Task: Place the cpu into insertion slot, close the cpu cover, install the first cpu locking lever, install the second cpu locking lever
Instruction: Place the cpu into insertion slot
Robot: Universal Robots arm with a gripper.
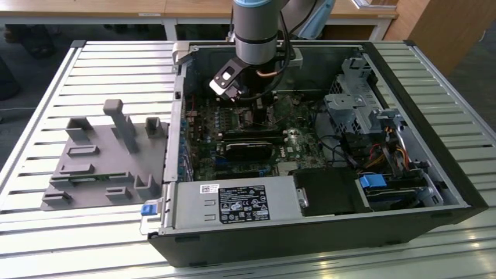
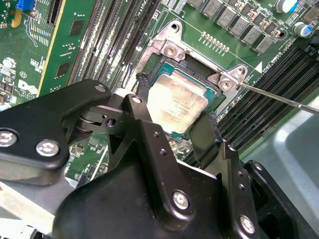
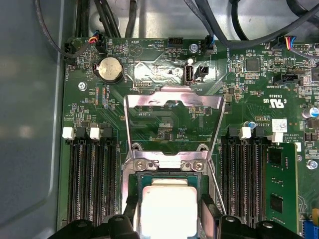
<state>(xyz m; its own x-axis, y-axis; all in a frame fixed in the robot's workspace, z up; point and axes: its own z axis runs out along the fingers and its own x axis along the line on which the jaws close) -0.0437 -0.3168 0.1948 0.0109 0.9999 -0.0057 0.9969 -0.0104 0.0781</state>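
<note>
I see cpu (image 2: 177,104) seated in slot (image 3: 133,186), cover (image 3: 144,98) flipped open beyond it; my end effector (image 2: 174,107) spread, fingers (image 2: 207,133) flanking cpu.

The cpu (image 3: 168,209) has a dull, satin silver-tan metal top. The cpu cover (image 3: 149,98) is bright, smooth sheet metal. The hand (image 2: 175,102) is matt black with shiny metal screws (image 2: 180,200). The surface (image 1: 101,58) is pale slatted metal.
</note>
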